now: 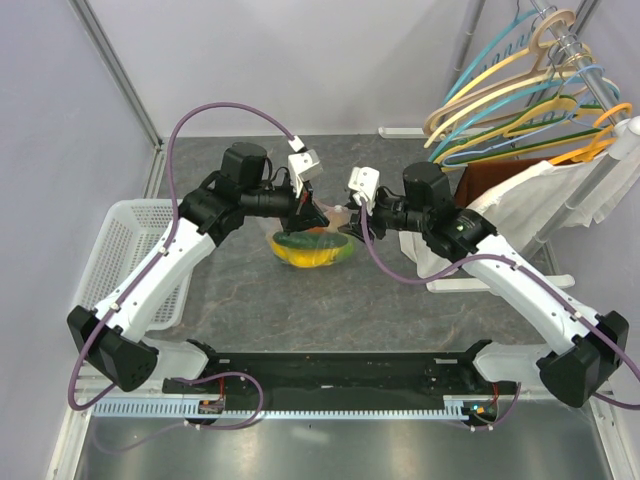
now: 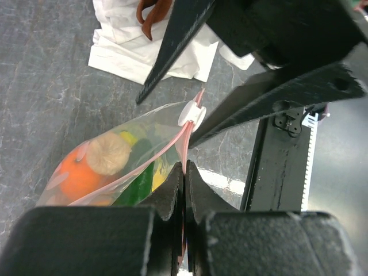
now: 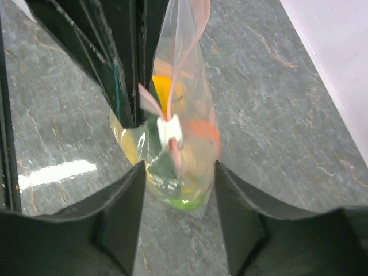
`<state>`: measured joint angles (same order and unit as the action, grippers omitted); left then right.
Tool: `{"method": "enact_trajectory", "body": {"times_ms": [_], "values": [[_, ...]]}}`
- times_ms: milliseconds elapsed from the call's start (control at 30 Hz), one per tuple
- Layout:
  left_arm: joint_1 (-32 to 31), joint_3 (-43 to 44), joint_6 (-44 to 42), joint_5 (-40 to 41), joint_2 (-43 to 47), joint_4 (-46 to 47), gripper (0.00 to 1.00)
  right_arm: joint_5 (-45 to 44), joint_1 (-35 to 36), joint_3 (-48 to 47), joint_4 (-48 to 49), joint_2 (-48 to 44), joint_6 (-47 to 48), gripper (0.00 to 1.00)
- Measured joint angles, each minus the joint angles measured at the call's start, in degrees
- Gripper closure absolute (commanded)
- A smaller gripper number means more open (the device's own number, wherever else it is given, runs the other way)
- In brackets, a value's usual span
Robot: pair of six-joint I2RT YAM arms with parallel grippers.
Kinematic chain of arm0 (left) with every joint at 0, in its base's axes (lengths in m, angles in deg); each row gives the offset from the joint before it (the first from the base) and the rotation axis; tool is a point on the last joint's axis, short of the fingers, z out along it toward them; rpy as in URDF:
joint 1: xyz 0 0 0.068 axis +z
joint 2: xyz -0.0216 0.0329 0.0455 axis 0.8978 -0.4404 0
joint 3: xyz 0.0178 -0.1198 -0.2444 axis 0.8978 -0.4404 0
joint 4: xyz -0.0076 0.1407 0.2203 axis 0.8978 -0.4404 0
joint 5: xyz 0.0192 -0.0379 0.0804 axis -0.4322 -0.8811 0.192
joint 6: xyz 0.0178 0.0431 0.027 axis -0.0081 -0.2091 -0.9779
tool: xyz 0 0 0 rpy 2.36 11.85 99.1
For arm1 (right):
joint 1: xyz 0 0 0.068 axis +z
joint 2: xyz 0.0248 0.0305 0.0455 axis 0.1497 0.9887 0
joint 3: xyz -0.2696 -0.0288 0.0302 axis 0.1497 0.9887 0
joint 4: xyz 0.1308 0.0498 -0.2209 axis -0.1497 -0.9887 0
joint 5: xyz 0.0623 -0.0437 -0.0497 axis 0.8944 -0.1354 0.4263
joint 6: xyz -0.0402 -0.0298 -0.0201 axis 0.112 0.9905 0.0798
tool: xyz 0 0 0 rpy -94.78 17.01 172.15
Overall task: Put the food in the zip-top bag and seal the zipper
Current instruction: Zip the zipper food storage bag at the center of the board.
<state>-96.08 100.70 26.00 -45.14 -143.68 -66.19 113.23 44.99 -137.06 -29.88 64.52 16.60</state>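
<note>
**Sealing step: food loaded, right jaws apart at the slider**

Table: the bag is held at centre, between the two arms. I cannot tell whether its bottom touches the surface.

Basket: at the left edge, partly under the left arm.

Bag: holds the food, with orange, tan, yellow and green pieces all inside.

Left gripper: clamped on one end of the pink zipper.

Right gripper: spread, a jaw on each side of the bag and gripping nothing.

White slider: at the far end of the strip from the left gripper.

Judgement: the zipper is still open. Next, close the right gripper on the slider end of the zipper.
</note>
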Motion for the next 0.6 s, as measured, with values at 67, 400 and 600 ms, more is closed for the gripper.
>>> {"method": "enact_trajectory", "body": {"times_ms": [67, 400, 600], "values": [[0.0, 0.3, -0.1, -0.5, -0.2, -0.2, 0.98, 0.3, 0.0, -0.4, 0.5, 0.8, -0.5, 0.62], [0.0, 1.0, -1.1, -0.8, -0.7, -2.2, 0.87, 2.1, 0.1, -1.0, 1.3, 1.1, -0.6, 1.00], [0.4, 5.0, -5.6, -1.3, -1.7, -7.4, 0.33, 2.4, 0.1, -1.0, 1.3, 1.1, -0.5, 1.00]]}}
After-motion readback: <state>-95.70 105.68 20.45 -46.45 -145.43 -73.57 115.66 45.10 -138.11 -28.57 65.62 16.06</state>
